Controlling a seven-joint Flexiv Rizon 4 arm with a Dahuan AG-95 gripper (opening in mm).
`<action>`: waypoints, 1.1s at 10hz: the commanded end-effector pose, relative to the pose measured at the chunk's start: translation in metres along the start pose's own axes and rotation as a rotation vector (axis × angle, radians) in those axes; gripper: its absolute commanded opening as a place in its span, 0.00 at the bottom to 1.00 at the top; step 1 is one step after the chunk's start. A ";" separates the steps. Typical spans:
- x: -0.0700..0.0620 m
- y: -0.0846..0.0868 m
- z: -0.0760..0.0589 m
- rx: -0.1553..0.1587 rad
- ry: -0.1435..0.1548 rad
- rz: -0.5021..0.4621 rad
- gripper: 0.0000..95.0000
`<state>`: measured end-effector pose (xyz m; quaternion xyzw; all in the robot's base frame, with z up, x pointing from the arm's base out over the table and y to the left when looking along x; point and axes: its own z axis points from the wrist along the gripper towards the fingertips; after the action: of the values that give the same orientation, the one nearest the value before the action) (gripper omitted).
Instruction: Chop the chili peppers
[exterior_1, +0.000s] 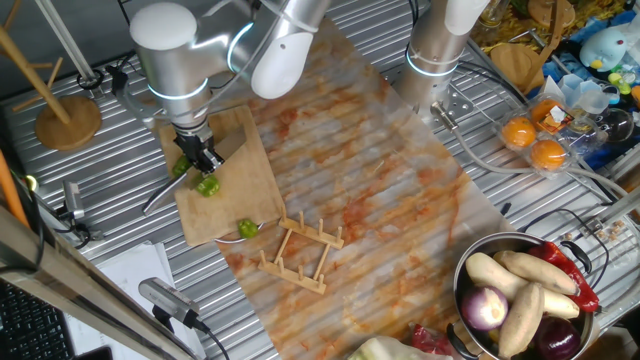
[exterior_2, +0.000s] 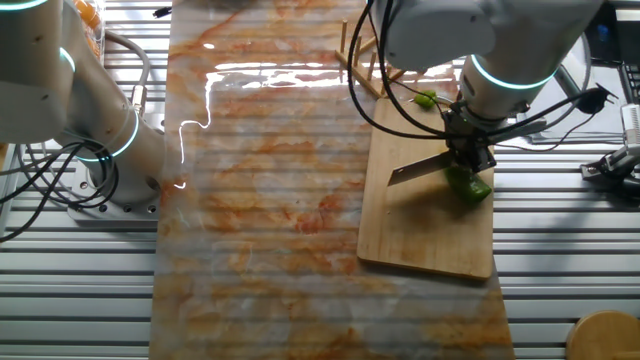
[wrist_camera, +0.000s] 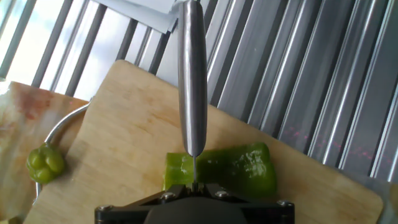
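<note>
The claw (exterior_1: 196, 152) is clamped on the blade just beyond the handle of a knife (exterior_2: 418, 171), whose blade runs out flat and level over the wooden cutting board (exterior_2: 425, 225) in the other fixed view and shows edge-on as a thin steel line in the hand view. The board lies on the stained sheet near one corner of the ribbed table (exterior_1: 420, 290). Directly under the blade sits the main green chili chunk (wrist_camera: 221, 169), glossy, lying across the line of the edge, with the blade meeting it nearer one end; whether the steel has gone fully through cannot be told. A small lobed green end piece (wrist_camera: 45, 163) rests apart near the board's edge, and the fixed view shows this same green bit (exterior_1: 246, 228) at the board's corner beside a small wooden rack (exterior_1: 300, 252). The step in hand looks like a cutting stroke on the remaining chunk. Next the knife likely needs to press straight down to the wood, lift clear, then shift along the chunk for another slice, keeping the pepper from rolling off the board.
</note>
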<state>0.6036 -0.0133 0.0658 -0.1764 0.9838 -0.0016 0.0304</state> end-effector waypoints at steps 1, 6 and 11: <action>-0.004 -0.001 0.025 0.001 0.003 -0.001 0.00; -0.015 -0.003 0.026 -0.003 0.020 -0.003 0.00; 0.016 0.009 0.024 -0.007 0.057 -0.017 0.00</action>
<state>0.5873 -0.0102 0.0519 -0.1859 0.9826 -0.0039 0.0018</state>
